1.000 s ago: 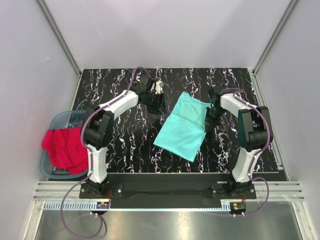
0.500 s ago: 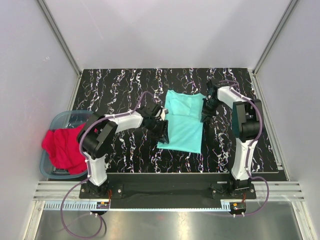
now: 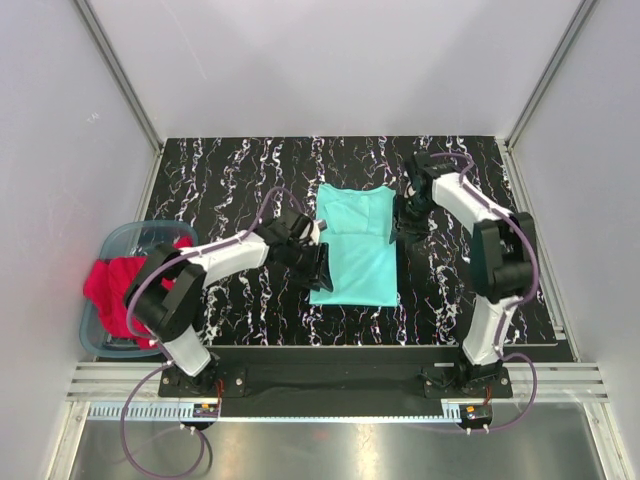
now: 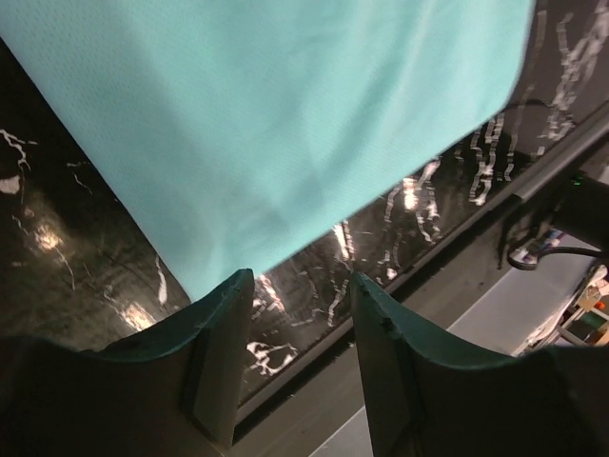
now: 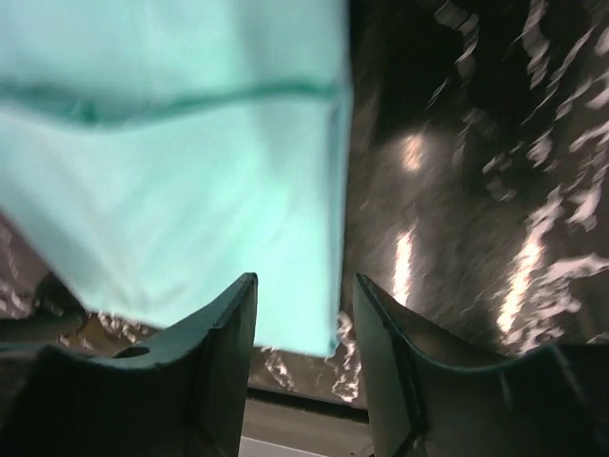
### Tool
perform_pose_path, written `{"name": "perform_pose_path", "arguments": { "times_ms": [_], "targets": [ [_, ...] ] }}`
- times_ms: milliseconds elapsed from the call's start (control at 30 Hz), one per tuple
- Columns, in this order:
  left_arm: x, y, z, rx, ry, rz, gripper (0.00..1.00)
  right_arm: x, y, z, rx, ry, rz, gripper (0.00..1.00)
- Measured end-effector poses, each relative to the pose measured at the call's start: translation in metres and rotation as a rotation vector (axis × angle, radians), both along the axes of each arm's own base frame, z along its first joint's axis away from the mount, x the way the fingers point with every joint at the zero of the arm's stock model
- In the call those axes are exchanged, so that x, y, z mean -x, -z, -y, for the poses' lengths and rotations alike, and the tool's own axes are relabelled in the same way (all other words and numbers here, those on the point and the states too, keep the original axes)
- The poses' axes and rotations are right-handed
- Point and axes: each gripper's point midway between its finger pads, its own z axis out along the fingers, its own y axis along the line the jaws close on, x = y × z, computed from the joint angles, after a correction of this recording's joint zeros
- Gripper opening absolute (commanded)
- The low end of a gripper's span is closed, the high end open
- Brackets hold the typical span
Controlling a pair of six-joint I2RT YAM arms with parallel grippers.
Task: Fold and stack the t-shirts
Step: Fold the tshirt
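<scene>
A second ago the green shirt (image 3: 352,245) lay crooked on the black surface (image 3: 230,180). Now it lies straight and flat in the middle, folded into a neat shape. The left claw (image 3: 318,264) is at its left edge and the right claw (image 3: 404,222) at its right edge, both part open and holding nothing. The red shirt (image 3: 125,300) hangs out of the blue tub (image 3: 135,228), so it likely comes next.

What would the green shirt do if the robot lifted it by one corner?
It would probably droop and come unfolded: the green shirt is thin cloth lying flat in layers. It likely weighs little for its width. Pushed from one edge, it might wrinkle rather than slide whole across the table.
</scene>
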Motion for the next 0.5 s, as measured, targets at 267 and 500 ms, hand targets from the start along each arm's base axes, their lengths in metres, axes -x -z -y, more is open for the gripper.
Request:
{"name": "perform_pose_path", "arguments": {
  "times_ms": [267, 500],
  "targets": [
    [-0.003, -0.031, 0.004, 0.065, -0.039, 0.05, 0.35, 0.116, -0.024, -0.09, -0.259, -0.162, -0.107, 0.04],
    [0.008, 0.017, -0.01, 0.011, -0.099, -0.056, 0.28, 0.144, 0.021, -0.141, -0.357, -0.175, -0.291, 0.0]
  ]
}}
